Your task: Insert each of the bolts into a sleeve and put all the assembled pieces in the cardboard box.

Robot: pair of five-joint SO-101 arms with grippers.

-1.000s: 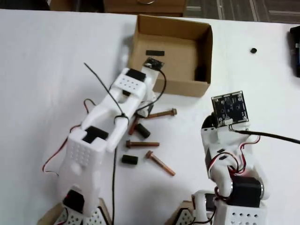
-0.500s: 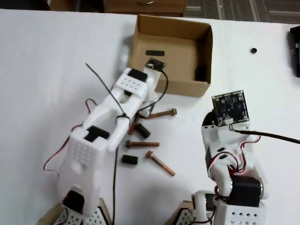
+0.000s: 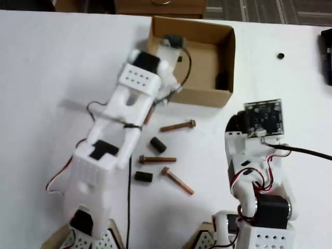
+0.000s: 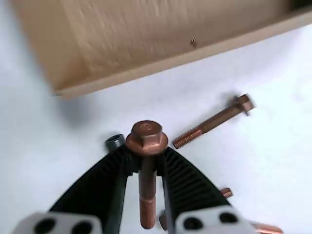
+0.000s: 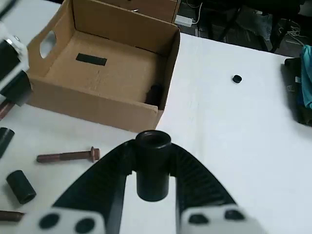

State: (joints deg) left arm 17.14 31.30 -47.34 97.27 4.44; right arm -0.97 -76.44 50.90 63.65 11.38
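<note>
In the left wrist view my left gripper point(image 4: 146, 152) is shut on a copper bolt point(image 4: 146, 170), head up, just short of the cardboard box's point(image 4: 146, 44) outer wall. From above, that arm lies over the box's point(image 3: 199, 96) near left corner. My right gripper point(image 5: 152, 148) is shut on an upright black sleeve point(image 5: 152, 165), off the box's point(image 5: 92, 105) near right corner. Loose bolts point(image 3: 178, 125) point(image 3: 157, 160) point(image 3: 177, 180) and two black sleeves point(image 3: 157, 144) point(image 3: 143, 177) lie between the arms. A dark piece point(image 5: 155, 95) sits in the box's corner.
A small black round part point(image 3: 280, 55) lies on the white table far right of the box. A dark device point(image 3: 327, 52) sits at the right edge. A black label point(image 5: 91, 59) is stuck to the box floor. Cables trail from both arms.
The left arm has swung away from the loose parts toward the box, carrying the bolt up with it. The right arm has shifted slightly to the right.
</note>
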